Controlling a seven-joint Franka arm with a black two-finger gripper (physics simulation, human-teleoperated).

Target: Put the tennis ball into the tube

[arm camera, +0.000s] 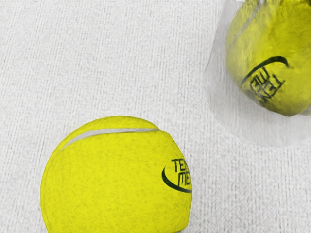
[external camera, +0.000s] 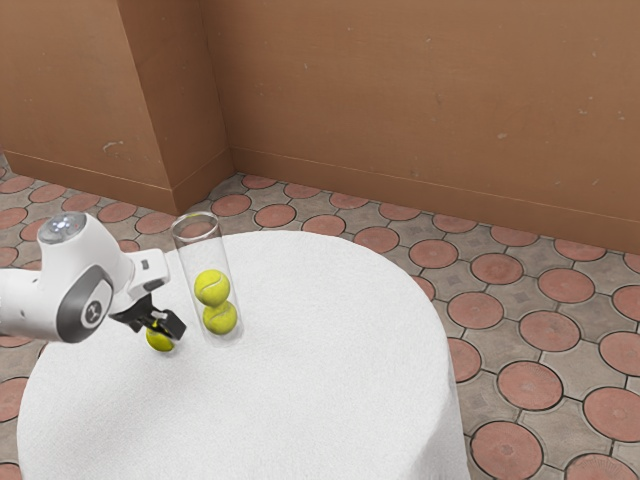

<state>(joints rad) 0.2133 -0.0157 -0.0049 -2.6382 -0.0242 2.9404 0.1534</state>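
Exterior view. Tube [external camera: 205, 250] upright on the round table [external camera: 300, 410], set in from the far edge, toward the exterior view's left. Two balls inside, one on the other: upper ball [external camera: 212, 288], lower ball [external camera: 220, 319]. Bare tube above them up to the open mouth; likely room for one more. Loose ball [external camera: 160, 338] outside, just beside the tube's base, between it and the table edge on the exterior view's left. Gripper [external camera: 158, 322] low over the loose ball, partly hiding it. Grip state: cannot tell whether released or clenched on the ball. Nor can I tell whether the ball bears on the table or is slightly clear of it.

Wrist view. Loose ball large, close under the hand, lettering partly seen. Tube wall and a ball within it nearby, a strip of white table between.

Progress: two in, one out. I take the loose ball as the one wanted; its insertion is not done. Left, by my reading: secure grip, lift above the mouth, line up, lower or drop in, let go, back off.
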